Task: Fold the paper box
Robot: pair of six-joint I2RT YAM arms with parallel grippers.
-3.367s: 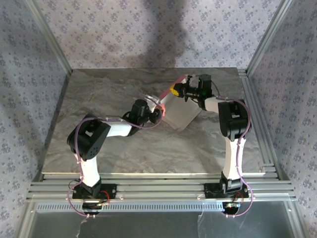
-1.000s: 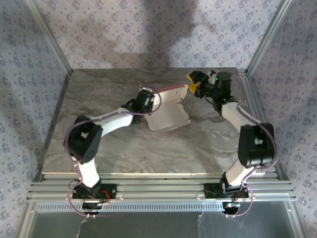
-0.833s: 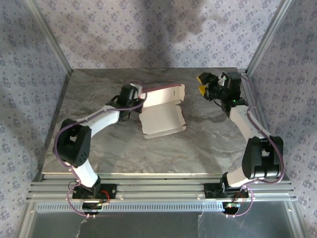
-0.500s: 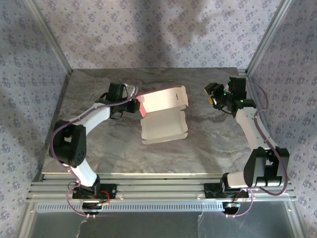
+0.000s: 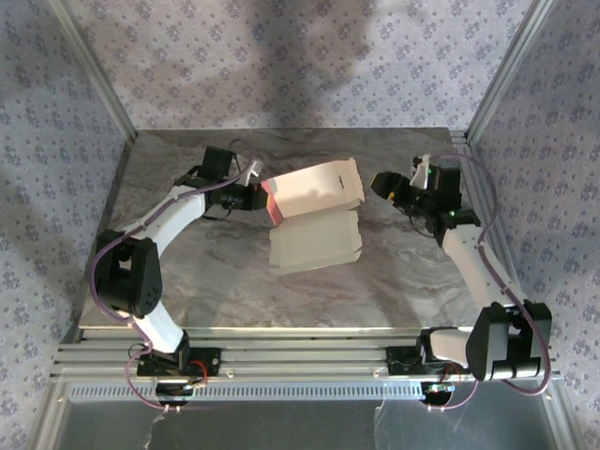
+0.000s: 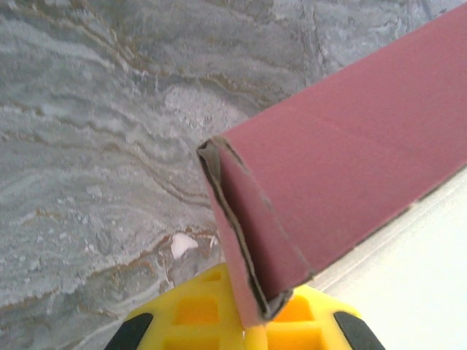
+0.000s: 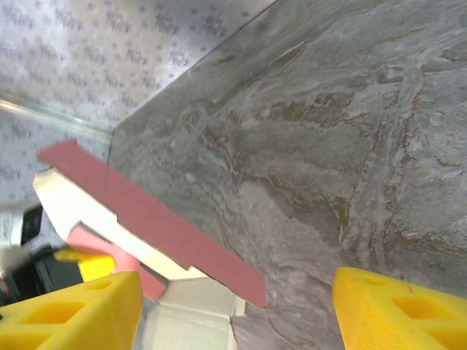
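Observation:
The paper box (image 5: 314,239) lies half open in the middle of the table, its pale whitish inside facing up. Its upper panel (image 5: 317,186) stands tilted above the lower one. My left gripper (image 5: 265,195) is shut on the box's left edge. In the left wrist view the yellow fingers (image 6: 211,321) pinch the doubled pink-red fold (image 6: 328,160). My right gripper (image 5: 382,185) hovers open just right of the box, not touching it. In the right wrist view the box's pink-red edge (image 7: 160,226) lies ahead, between the wide-apart yellow fingertips (image 7: 401,306).
The grey marbled table (image 5: 187,272) is bordered by aluminium rails (image 5: 487,197) on the right and patterned walls (image 5: 281,66) behind. Bare tabletop lies in front of the box and along the left side.
The left gripper has carried the box's edge leftward and then back a little, and the upper panel now stands higher. The right gripper drew away to the right, then came back near the box.

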